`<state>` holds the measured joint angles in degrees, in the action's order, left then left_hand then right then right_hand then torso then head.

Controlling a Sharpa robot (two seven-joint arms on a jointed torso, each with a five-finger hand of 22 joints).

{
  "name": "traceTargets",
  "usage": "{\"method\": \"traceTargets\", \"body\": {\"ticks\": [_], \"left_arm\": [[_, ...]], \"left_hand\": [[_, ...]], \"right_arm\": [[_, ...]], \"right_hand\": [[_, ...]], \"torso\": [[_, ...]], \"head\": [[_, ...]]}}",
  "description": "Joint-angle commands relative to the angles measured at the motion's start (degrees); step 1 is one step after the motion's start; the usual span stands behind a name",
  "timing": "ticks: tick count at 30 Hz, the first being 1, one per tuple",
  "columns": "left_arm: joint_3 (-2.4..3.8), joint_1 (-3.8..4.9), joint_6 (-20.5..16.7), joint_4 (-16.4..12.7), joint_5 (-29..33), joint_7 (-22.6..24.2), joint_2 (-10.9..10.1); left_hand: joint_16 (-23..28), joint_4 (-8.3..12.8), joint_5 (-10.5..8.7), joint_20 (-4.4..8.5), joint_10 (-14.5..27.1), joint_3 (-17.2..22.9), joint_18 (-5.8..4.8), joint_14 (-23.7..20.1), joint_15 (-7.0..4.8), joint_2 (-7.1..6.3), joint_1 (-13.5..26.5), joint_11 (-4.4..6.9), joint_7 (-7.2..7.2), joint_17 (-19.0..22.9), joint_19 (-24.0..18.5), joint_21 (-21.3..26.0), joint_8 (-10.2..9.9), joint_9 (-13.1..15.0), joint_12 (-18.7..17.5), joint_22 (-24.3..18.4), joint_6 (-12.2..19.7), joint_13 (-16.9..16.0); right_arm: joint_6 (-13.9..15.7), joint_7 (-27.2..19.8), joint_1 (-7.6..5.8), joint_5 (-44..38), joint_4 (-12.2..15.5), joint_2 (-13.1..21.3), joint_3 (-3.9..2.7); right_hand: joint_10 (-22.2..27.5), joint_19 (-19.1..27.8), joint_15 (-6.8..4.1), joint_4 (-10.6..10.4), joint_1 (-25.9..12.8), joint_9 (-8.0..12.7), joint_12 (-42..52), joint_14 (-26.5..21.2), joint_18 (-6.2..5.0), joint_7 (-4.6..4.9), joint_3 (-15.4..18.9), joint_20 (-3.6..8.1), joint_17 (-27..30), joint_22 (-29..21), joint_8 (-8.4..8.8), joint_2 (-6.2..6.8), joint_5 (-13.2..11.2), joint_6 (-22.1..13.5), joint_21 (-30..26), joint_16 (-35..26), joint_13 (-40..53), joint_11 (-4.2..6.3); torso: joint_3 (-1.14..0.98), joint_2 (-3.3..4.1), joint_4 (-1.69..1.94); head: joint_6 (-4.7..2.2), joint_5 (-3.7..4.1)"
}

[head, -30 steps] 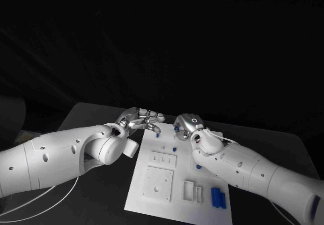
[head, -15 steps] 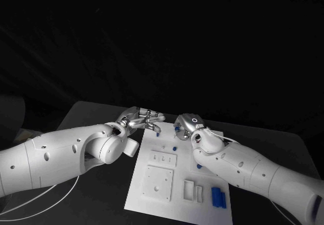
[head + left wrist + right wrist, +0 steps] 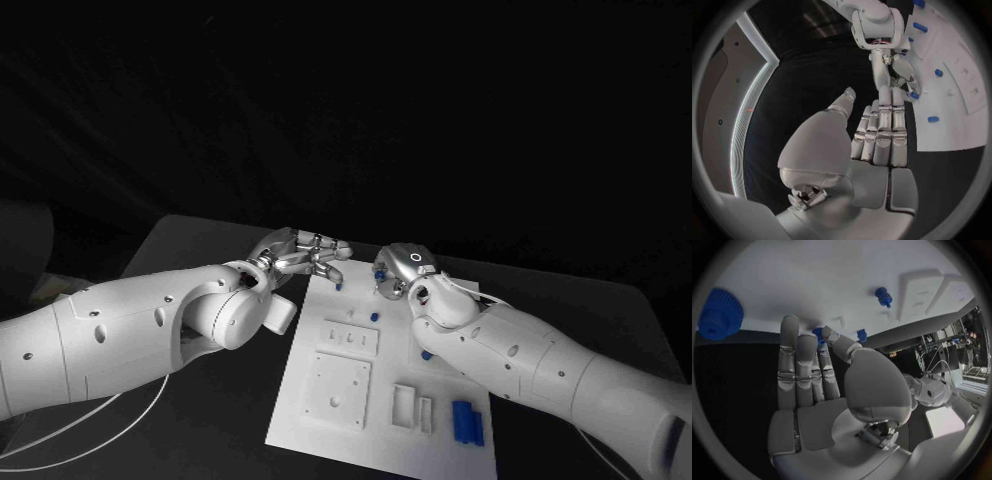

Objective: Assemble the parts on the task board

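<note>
Hands first, from the head view: I see my left hand and right hand both working at the far end of the task board, the left just off that end's left corner, the right over the board's far right part, the two near each other but apart. Small blue parts sit on the board just beneath and beside the right hand, and a pair of longer blue pieces lies well behind that hand, near its forearm. I judge both hands are gathered here because the piece in play is at this far end. In the left wrist view, the left hand has its fingers stretched straight and together with nothing in them, thumb apart, so it is released; ahead of its fingertips the right hand reaches down onto the board's edge, probably steadied there. In the right wrist view, the right hand has fingers extended toward the board's edge, a small blue part right at its fingertips; I cannot tell whether it is pinched or merely touched. A blue toothed wheel sits beyond the fingers to one side.
</note>
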<state>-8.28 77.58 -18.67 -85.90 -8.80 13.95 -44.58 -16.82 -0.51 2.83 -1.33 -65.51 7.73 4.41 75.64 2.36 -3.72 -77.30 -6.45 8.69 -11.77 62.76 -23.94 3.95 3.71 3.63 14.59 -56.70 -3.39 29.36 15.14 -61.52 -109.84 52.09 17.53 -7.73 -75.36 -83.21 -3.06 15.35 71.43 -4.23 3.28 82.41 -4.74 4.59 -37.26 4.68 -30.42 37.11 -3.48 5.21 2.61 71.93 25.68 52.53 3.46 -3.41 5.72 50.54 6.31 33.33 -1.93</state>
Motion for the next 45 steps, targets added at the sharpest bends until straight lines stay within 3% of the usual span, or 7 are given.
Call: {"method": "traceTargets", "body": {"ticks": [1, 6, 12, 25, 34, 40, 45], "left_arm": [[0.04, 0.08, 0.84, -0.14, -0.2, 0.12, 0.14], [0.01, 0.08, 0.79, -0.2, -0.2, -0.01, 0.05], [0.0, 0.08, 0.77, -0.17, -0.2, -0.06, -0.06], [0.0, 0.09, 0.46, -0.14, -0.19, -0.03, -1.14], [-0.01, 0.08, 0.42, 0.79, -0.05, 0.27, -1.83], [-0.05, 0.06, 0.5, 1.75, 0.02, 0.41, -2.03], [-0.07, 0.04, 0.71, 2.34, 0.15, 0.51, -2.02]], "left_hand": [[-0.33, 0.05, -0.01, 0.05, 0.49, -0.21, -0.49, -0.57, 0.01, 0.37, -0.18, 0.1, -0.02, 0.08, -0.5, -0.28, -0.33, 0.02, -0.29, 0.1, 0.37, 0.0], [-0.31, 0.07, -0.01, 0.04, 0.54, -0.21, -0.49, -0.59, 0.01, 0.32, -0.25, 0.09, -0.02, 0.1, -0.51, -0.28, -0.33, 0.02, -0.29, 0.09, 0.37, 0.0], [-0.31, 0.07, -0.01, 0.04, 0.54, -0.21, -0.49, -0.59, 0.01, 0.32, -0.25, 0.09, -0.02, 0.1, -0.51, -0.28, -0.33, 0.02, -0.29, 0.09, 0.37, 0.0], [-0.29, 0.02, -0.01, 0.03, 0.69, -0.23, -0.49, -0.57, 0.03, 0.25, -0.27, 0.05, 0.01, 0.12, -0.52, -0.28, -0.34, 0.02, -0.29, 0.08, 0.42, 0.0], [-0.25, -0.01, -0.01, 0.02, 0.82, -0.19, -0.47, -0.54, 0.04, 0.16, -0.43, 0.02, 0.03, 0.16, -0.52, -0.29, -0.33, 0.02, -0.28, 0.07, 0.45, -0.01], [-0.25, 0.03, -0.01, 0.03, 0.79, -0.17, -0.47, -0.53, 0.02, 0.16, -0.49, 0.03, 0.01, 0.17, -0.51, -0.3, -0.32, 0.03, -0.29, 0.08, 0.41, -0.01], [-0.26, 0.04, -0.01, 0.03, 0.79, -0.16, -0.47, -0.53, 0.02, 0.17, -0.5, 0.03, 0.01, 0.17, -0.51, -0.31, -0.32, 0.03, -0.29, 0.08, 0.4, -0.01]], "right_arm": [[-1.39, -0.01, 0.1, -0.73, -0.48, -0.08, 0.05], [-1.36, -0.73, 0.1, 0.54, -1.07, -0.18, 0.06], [0.79, -2.08, 0.1, 3.22, -0.36, 0.35, 0.07], [2.3, -1.84, -0.07, 4.85, 9.19, 7.52, -1.2], [-1.8, -2.09, 0.72, 9.44, 18.42, 16.74, -5.87], [-7.02, -2.35, 1.09, 13.25, 19.02, 19.72, -7.06], [-10.9, -2.61, 1.53, 15.31, 17.89, 20.19, -7.35]], "right_hand": [[-1.99, -0.21, -0.25, -0.13, -0.26, -0.08, 0.09, 0.09, -1.12, 0.13, -0.06, 0.12, 0.1, 0.11, -0.18, -0.24, 0.19, 0.07, -0.37, -0.22, 0.13, 1.91], [1.38, -0.39, 0.51, -0.59, -0.89, 0.41, -0.01, 0.24, -1.03, 0.91, 0.57, -0.37, 0.03, 0.16, 0.04, 0.68, 0.17, -3.01, -0.63, -0.04, -0.01, 0.89], [12.66, -1.6, 2.89, -2.64, -0.79, 0.53, 0.07, -0.12, -3.44, 2.79, 5.68, -2.99, 0.1, -1.44, -0.09, 5.86, 0.39, -10.69, -2.85, 0.25, -0.03, -2.37], [14.47, -3.0, 3.03, -4.88, 2.69, 0.54, 0.04, -0.31, -4.18, 2.42, 10.44, -3.4, 0.48, -3.63, -0.06, 7.09, 1.01, -11.67, -4.59, 0.52, -0.05, -2.67], [3.11, -2.89, 1.26, -5.82, -0.6, 0.47, 0.12, -0.22, -2.77, 2.24, 4.65, -1.94, 0.19, -3.47, -0.13, 6.88, 1.42, -10.11, -3.95, 0.89, 0.26, 0.04], [-8.17, -3.11, -1.85, -6.86, -1.1, 0.34, 1.33, -0.22, -0.07, 1.24, 11.11, 1.12, -0.45, -3.58, -0.2, 6.68, 7.61, -9.86, -3.65, 0.91, 4.91, 3.77], [-3.68, -3.18, -2.4, -6.41, 0.13, 0.24, 15.31, 0.21, 1.2, 1.04, 18.02, 2.09, -1.64, -4.26, -0.65, 5.34, 11.86, -11.74, -2.83, 0.88, 33.14, 4.5]], "torso": [[0.05, 0.05, 0.08], [0.06, 0.05, 0.04], [0.05, -0.01, -0.19], [-0.27, -0.17, -1.18], [-0.93, -0.76, -2.46], [-1.49, -1.29, -3.56], [-1.92, -1.32, -3.79]], "head": [[0.08, 0.01], [0.19, -0.15], [0.15, -0.31], [-0.39, -0.14], [-0.94, -0.09], [-1.07, 0.0], [-1.38, -0.16]]}}
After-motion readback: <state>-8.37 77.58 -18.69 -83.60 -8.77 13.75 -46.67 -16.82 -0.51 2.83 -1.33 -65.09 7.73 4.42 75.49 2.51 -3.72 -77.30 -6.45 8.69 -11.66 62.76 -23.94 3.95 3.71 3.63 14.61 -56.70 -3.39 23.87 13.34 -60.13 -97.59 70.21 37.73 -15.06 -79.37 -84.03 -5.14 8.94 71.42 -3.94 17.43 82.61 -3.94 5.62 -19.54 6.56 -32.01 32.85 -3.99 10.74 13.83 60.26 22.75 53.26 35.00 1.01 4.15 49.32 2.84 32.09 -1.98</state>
